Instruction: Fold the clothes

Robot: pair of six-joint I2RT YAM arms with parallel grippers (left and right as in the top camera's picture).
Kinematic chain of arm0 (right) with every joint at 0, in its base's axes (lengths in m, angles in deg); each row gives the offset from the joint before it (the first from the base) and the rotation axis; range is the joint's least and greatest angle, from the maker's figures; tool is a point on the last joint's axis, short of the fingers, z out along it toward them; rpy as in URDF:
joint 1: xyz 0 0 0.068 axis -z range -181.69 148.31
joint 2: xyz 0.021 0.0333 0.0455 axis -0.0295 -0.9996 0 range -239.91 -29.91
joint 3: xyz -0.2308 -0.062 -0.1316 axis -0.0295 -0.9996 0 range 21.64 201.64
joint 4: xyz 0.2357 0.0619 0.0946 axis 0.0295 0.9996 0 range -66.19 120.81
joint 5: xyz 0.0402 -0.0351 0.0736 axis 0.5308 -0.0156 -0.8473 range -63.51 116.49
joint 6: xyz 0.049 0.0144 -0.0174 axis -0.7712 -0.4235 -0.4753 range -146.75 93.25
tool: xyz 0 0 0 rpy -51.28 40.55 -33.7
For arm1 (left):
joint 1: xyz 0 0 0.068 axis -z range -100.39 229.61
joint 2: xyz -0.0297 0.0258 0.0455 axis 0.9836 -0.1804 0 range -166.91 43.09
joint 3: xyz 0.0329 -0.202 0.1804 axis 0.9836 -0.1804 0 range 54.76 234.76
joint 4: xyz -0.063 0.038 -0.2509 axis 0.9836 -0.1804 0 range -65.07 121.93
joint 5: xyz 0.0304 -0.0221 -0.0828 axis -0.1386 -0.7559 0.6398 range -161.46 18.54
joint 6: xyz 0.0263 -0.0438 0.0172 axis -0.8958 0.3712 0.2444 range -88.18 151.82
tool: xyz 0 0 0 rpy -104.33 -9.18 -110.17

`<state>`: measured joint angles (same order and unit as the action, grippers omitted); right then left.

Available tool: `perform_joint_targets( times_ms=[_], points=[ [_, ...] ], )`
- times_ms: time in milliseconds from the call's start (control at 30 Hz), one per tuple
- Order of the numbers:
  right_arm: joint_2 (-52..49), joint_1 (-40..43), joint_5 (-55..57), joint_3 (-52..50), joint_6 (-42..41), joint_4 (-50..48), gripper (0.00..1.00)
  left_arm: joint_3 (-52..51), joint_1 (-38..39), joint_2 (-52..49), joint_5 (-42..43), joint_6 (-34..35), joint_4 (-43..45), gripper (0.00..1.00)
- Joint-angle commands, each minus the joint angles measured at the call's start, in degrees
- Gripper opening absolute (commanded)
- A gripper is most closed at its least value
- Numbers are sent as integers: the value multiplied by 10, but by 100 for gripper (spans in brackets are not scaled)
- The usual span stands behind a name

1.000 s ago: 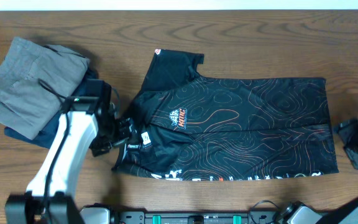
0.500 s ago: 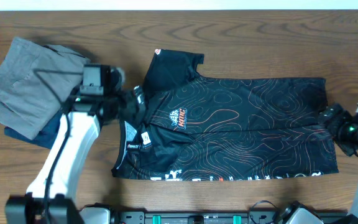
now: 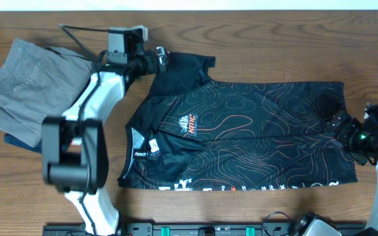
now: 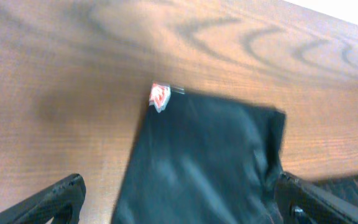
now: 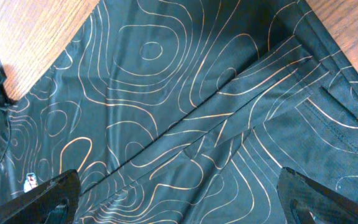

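- While my left gripper hangs over the sleeve, its jaws are wide and hold nothing.
- My right gripper is wide and empty too, well above the hem end of the jersey.
- The jersey lies flat in the middle of the table, neck end toward my left arm, hem end toward my right.
- I think the near side is already folded in, because white letters peek out along that edge.
- The sleeve sticks out on the far side, so that fold is not done yet.
- I guess the jersey must then be folded smaller, end to end.
- A grey pile sits apart, off to the left.
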<state>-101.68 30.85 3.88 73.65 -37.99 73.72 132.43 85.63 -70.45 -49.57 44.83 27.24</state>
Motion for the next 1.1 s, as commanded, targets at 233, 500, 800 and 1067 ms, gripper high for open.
perform_joint_targets(
  times_ms=[233,500,800,1067],
  points=[
    [1,-3,-8,8,10,0,99,42,2,-137,-1,-10,145,98],
    [1,-4,-8,8,10,-9,99,42,35,-185,0,-9,190,93],
    [1,-3,-8,8,10,-12,99,42,74,-193,-18,-9,150,50],
    [-5,-4,10,8,10,-26,96,42,54,-167,-15,37,126,6]
  ],
)
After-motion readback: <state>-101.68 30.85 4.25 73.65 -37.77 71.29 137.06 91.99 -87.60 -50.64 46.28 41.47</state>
